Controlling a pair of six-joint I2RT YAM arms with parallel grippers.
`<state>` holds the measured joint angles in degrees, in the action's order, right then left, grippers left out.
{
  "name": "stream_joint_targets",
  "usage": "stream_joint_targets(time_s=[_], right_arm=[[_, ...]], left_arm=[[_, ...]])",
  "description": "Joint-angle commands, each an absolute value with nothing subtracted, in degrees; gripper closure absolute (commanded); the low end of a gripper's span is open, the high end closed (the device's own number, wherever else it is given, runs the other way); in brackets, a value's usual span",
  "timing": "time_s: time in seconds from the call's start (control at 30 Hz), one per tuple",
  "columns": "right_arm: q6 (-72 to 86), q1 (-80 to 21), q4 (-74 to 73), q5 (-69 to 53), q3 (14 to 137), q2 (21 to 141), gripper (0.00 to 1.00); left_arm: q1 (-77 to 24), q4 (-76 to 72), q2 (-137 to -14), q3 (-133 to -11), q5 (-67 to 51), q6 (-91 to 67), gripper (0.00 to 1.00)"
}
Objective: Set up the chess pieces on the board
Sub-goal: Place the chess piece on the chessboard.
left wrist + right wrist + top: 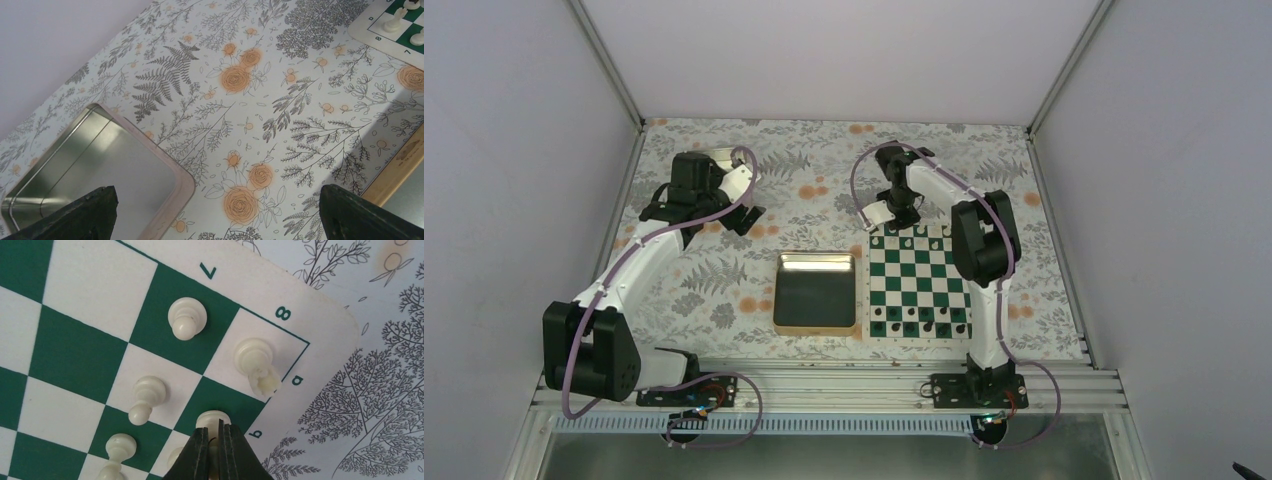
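The board [919, 282] lies on the right half of the tabletop [724, 270], its right side near the right edge. The white chess pieces [186, 320] stand spread along the board's two far ranks: the right wrist view shows one on the corner square marked a and 8, one on the 7 rank beside it, and at least two more further in. The right gripper [214, 432] has its jaws drawn almost together around a white piece [214, 418] standing on the green b square next to the corner piece. Whether the piece is seated or still carried cannot be told.

Black pieces [914, 322] occupy the two ranks nearest the near edge. By this showing the white side is partly laid out. The far ranks toward the right edge are too small to count, but white pieces stand on them too.

The gold-rimmed tray [816, 292] sits just beside the board's left side, so lateral room there is slight. The right arm [984, 240] overhangs the board's right half. Bare floral surface lies beyond the board's far-left corner.

The left gripper [216, 196] hangs over the far-left part of the tabletop, jaws spread wide and holding nothing, beside a silver tray [100, 165].
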<state>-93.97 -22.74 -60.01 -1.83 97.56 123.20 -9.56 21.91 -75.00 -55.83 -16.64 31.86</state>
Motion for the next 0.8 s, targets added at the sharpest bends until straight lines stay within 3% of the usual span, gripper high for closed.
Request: stream_joint_targets(time_s=[0.0,0.23,0.57,0.77], right_arm=[[-93.2,-22.2,-60.7,-2.1,97.8,124.4,0.95],[-93.0,-22.2,-60.7,-1.9,98.0,124.8,0.92],[-92.1,-22.0,-60.1,-2.6,99.4,123.2,0.77],[-91.6,-21.4,-62.4,-5.5,102.8,121.1,0.76]], left_arm=[[-9.9,21.4,-75.6,-57.5,-17.6,31.3,0.0],[-10.0,21.4,-75.6,-57.4,-17.5,31.5,0.0],[-10.0,21.4,-75.6,-57.4,-17.5,31.5,0.0],[-10.0,21.5,-75.4,-57.4,-17.5,31.4,0.0]])
